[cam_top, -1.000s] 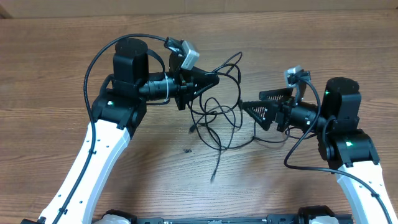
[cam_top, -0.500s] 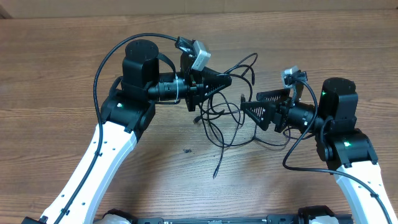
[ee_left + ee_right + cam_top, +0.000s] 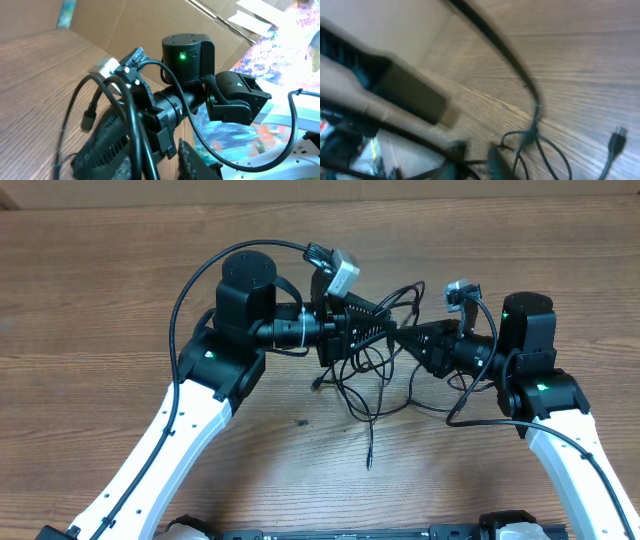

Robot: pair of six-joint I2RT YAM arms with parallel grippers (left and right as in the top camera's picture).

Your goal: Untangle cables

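Since a second ago my hands have drawn together. My left hand (image 3: 385, 330) has carried the black cables (image 3: 365, 385) rightward, and my right hand (image 3: 408, 338) has swung in to meet it tip to tip, toward the far middle of the bench (image 3: 100, 280). My right hand was wide apart then and is together now; whether it pinches a cord I cannot tell. My left hand is slightly apart. The tangle sits at both tips, with one loose end (image 3: 369, 466) trailing toward the near edge. Bare wood lies open toward both far corners
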